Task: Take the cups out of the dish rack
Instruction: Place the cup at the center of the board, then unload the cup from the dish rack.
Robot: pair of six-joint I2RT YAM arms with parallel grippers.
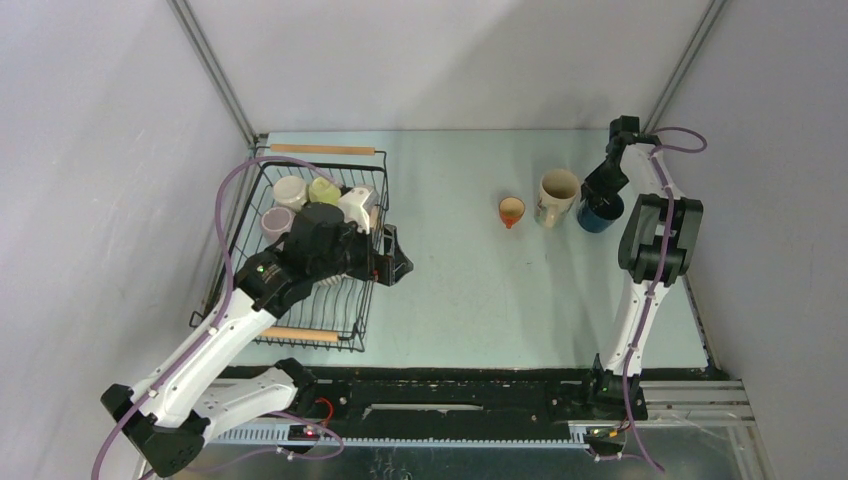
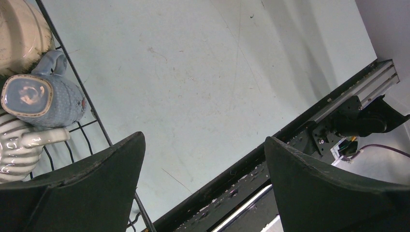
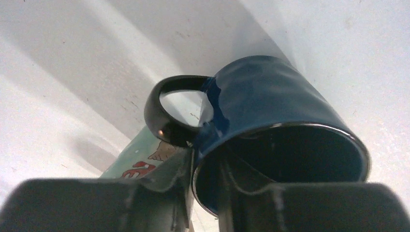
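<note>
The right end effector is letting go of the rim of the dark blue mug, with one finger inside the mouth and one outside beside the handle. This hold left the base free to meet the surface. The mug is at the far right of the surface, just beside the tall cream mug, with a small orange cup next along. This looks like a row of unloaded cups, though I cannot tell whether the blue mug's base is down. The left end effector is spread wide and empty over the right wall of the dish rack, probably to reach another cup. A grey-blue mug and a ribbed cream mug lie inside the rack. The surface is pale green and scuffed, enclosed by plain grey walls.
</note>
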